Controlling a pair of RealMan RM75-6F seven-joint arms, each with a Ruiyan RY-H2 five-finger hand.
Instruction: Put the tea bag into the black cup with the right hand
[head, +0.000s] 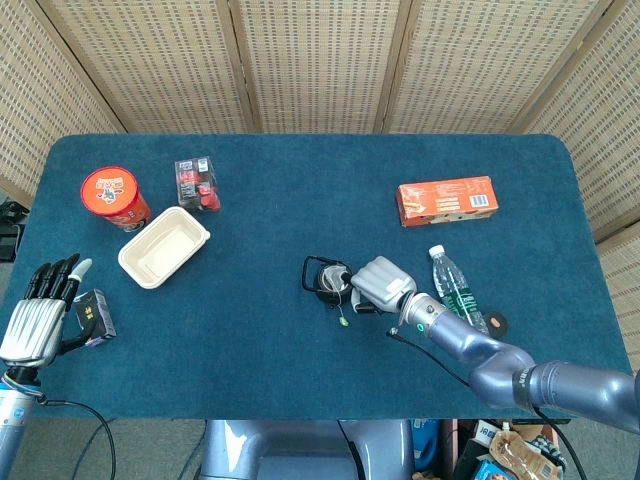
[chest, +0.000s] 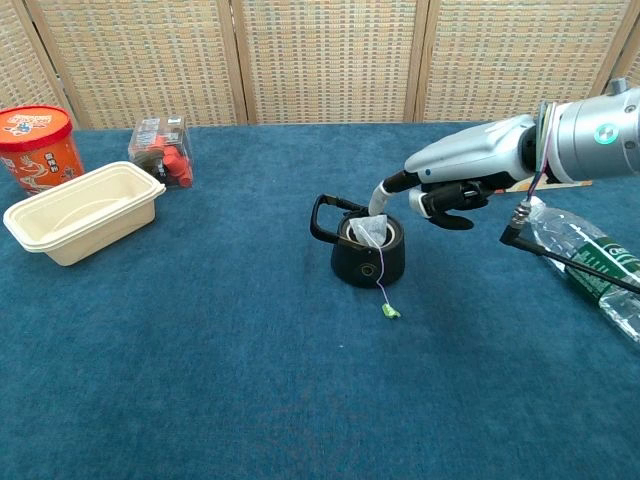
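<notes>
The black cup (head: 326, 281) (chest: 366, 254) stands mid-table with its handle toward the left. The tea bag (chest: 369, 230) sits in the cup's mouth, sticking up a little. Its string hangs down the front to a green tag (chest: 390, 311) on the cloth. My right hand (head: 379, 283) (chest: 459, 177) hovers just right of the cup. One finger reaches down to the tea bag's top edge, the others are curled in, and it holds nothing. My left hand (head: 40, 315) lies at the table's near-left edge, fingers spread.
A small dark box (head: 95, 314) lies beside the left hand. A red tub (chest: 35, 145), a cream tray (chest: 85, 211) and a clear box of red items (chest: 160, 150) stand at left. A water bottle (chest: 588, 262) lies at right, an orange box (head: 446, 200) behind it.
</notes>
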